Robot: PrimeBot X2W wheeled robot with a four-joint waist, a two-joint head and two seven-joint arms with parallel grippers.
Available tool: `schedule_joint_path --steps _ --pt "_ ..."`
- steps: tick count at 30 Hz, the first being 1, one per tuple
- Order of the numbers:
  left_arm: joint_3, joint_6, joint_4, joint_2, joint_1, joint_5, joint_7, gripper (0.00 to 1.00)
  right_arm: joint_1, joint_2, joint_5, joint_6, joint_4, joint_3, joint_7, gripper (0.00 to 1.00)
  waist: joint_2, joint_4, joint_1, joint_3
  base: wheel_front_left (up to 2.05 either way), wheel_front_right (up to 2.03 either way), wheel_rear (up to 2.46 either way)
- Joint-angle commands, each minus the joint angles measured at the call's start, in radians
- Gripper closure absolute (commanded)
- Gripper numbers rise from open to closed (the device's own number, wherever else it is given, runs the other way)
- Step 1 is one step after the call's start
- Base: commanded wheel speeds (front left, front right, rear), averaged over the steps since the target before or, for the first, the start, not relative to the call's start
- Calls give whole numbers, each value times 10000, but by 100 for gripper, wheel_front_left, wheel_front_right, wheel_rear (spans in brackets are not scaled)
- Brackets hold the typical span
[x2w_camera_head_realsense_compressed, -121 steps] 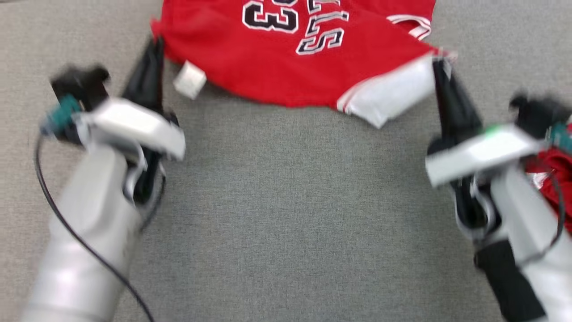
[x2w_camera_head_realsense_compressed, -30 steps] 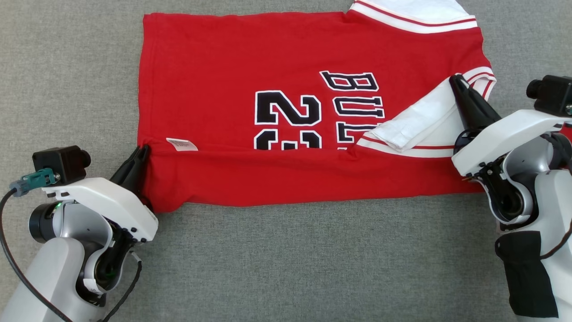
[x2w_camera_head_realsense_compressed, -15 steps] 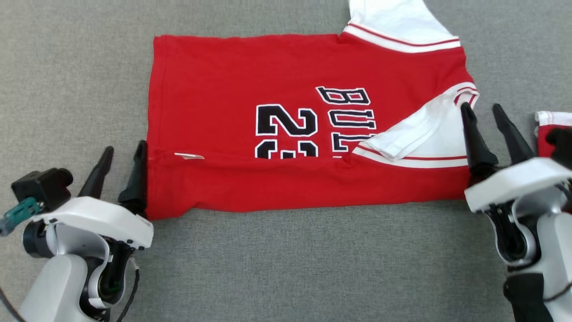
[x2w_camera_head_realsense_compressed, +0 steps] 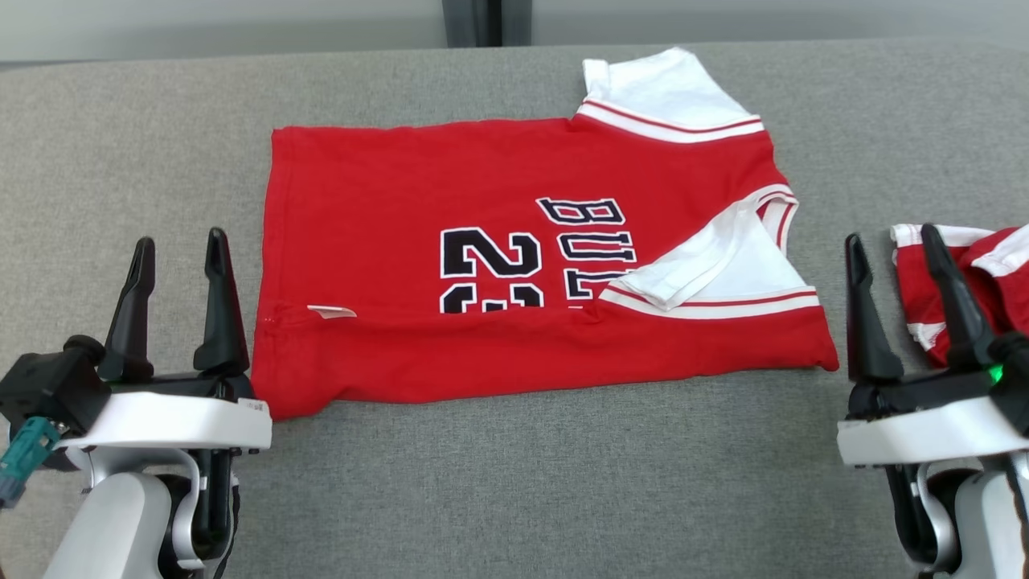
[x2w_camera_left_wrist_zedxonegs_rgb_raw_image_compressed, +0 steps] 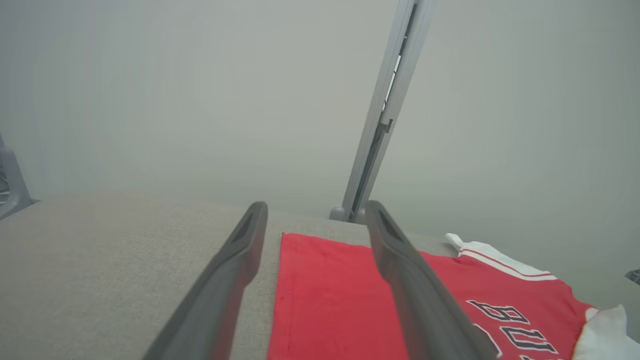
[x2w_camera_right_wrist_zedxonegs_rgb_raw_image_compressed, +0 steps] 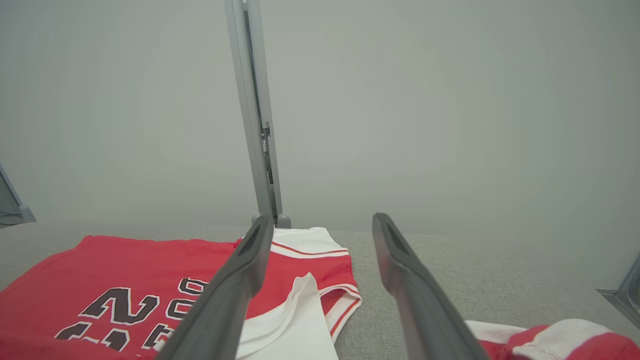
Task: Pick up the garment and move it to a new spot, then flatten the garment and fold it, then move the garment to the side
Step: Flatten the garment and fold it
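A red jersey [x2w_camera_head_realsense_compressed: 498, 201] with white sleeves and black lettering lies spread on the grey table [x2w_camera_head_realsense_compressed: 514, 490], its near edge folded up over the number. The near white sleeve is folded in over the lettering. My left gripper [x2w_camera_head_realsense_compressed: 181, 241] stands open just left of the jersey's near left corner, holding nothing. My right gripper [x2w_camera_head_realsense_compressed: 892, 237] stands open just right of the jersey's near right corner, also holding nothing. The jersey [x2w_camera_left_wrist_zedxonegs_rgb_raw_image_compressed: 340, 300] lies under the right finger in the left wrist view. In the right wrist view the jersey [x2w_camera_right_wrist_zedxonegs_rgb_raw_image_compressed: 125, 270] lies to the left below the fingers.
A second red and white garment [x2w_camera_head_realsense_compressed: 965, 273] lies crumpled at the right edge of the table, beside my right gripper; it [x2w_camera_right_wrist_zedxonegs_rgb_raw_image_compressed: 550, 342] also shows in the right wrist view. A grey post [x2w_camera_head_realsense_compressed: 474, 22] rises behind the table's far edge against a pale wall.
Both grippers have let go of the jersey's near corners, opened and drawn back toward me. The head camera has tilted up, so the table's far edge and the wall now show.
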Motion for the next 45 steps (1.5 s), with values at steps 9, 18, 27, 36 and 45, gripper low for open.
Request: schedule_joint_path --steps 9,18,27,36,45 --pt "-202 36 1148 397 473 1019 -305 0 947 23 -575 7 166 12 17 0 0 -210 0 -725 0 0 0" --pt "-467 54 1368 507 728 1099 -18 0 1306 22 -302 7 499 -77 187 0 0 -166 0 -879 0 0 0" --pt "-545 71 1255 534 527 1094 34 0 1026 22 -174 7 673 -94 186 0 0 -85 0 -735 0 0 0" --pt "-928 -284 1870 520 195 849 821 0 214 18 -102 7 2115 -75 359 0 0 -42 0 -133 0 0 0" --pt "-1181 -765 3047 240 -27 192 1567 0 -615 17 140 5 4455 115 -16 0 0 92 0 435 0 0 0"
